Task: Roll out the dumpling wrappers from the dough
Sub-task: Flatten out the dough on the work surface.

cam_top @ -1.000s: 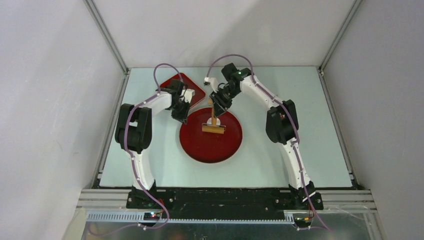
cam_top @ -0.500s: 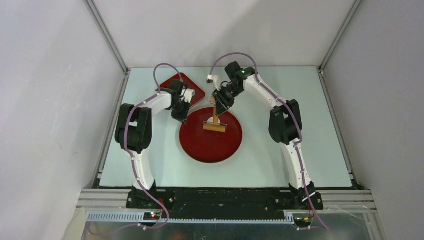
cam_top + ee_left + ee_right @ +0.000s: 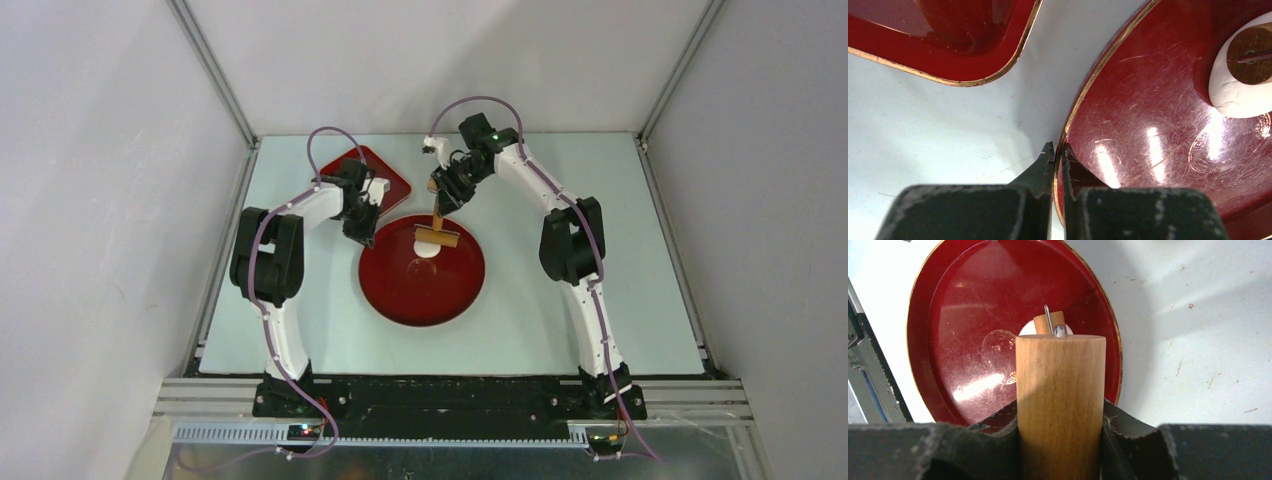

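From above, you see the round red tray in the middle of the table, with a square red tray just behind it to the left. The dumpling wrapper lies as a small white disc in the back half of the round tray. The head of the wooden roller rests on its far edge. Your right gripper holds the roller's handle, which slants up and back from the head. Your left gripper sits at the tray's back-left rim.

In the left wrist view, your left gripper has its fingers nearly together and pinched on the gold rim of the round red tray, one finger outside over the table, the other inside. The corner of the square red tray shows at the top left, apart from the round one. At the far right you see the dumpling wrapper with the round end of the wooden roller pressed on it.

In the right wrist view, your right gripper is clamped on the wooden roller, a finger on each side of the handle. Past it, the dumpling wrapper peeks out as a white sliver on the round red tray
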Motion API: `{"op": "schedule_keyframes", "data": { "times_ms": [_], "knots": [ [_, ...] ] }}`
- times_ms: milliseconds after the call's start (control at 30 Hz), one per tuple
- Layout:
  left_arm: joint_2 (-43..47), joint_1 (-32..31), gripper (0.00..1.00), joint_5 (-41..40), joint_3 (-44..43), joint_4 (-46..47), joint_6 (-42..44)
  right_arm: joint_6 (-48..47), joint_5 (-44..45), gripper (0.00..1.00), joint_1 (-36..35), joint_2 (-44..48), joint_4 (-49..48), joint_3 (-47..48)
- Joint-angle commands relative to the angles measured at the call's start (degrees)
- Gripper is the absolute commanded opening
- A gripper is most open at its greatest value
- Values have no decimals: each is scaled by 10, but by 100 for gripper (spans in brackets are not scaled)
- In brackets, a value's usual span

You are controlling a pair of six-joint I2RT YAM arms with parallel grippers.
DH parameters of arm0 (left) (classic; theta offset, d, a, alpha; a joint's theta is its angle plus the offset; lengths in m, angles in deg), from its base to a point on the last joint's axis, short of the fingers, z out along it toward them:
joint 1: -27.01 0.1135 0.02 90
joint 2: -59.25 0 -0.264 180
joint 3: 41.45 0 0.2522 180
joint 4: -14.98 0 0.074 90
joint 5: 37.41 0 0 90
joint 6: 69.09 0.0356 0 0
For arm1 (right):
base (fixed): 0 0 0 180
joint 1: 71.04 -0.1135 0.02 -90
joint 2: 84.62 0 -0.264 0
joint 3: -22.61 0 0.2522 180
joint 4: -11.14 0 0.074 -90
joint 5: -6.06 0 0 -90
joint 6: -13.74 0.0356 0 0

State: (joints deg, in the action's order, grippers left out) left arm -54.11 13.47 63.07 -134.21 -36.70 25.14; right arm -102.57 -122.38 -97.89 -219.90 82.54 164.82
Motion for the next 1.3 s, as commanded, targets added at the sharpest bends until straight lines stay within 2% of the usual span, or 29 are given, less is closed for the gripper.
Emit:
{"op": "schedule_keyframes", "data": {
  "times_ms": [0, 200, 433, 767, 1067, 1267],
  "knots": [
    [-20, 0, 0, -31, -10, 11, -11, -3, -28, 0, -7, -4, 13, 19],
    [-20, 1, 0, -32, -10, 10, -12, -12, -44, 0, -20, 4, 34, -17],
    [-19, 1, 0, -33, -10, 10, -13, -19, -30, 0, -36, 11, 18, -88],
    [-19, 0, 0, -34, -10, 11, -15, -17, -59, 0, -47, 49, -13, -169],
    [-19, 0, 0, -36, -10, 10, -16, -18, -75, 0, -59, 94, -37, -210],
    [-19, 1, 0, -37, -10, 11, -16, -32, -90, 0, -77, 121, -19, -218]
  ]
}}
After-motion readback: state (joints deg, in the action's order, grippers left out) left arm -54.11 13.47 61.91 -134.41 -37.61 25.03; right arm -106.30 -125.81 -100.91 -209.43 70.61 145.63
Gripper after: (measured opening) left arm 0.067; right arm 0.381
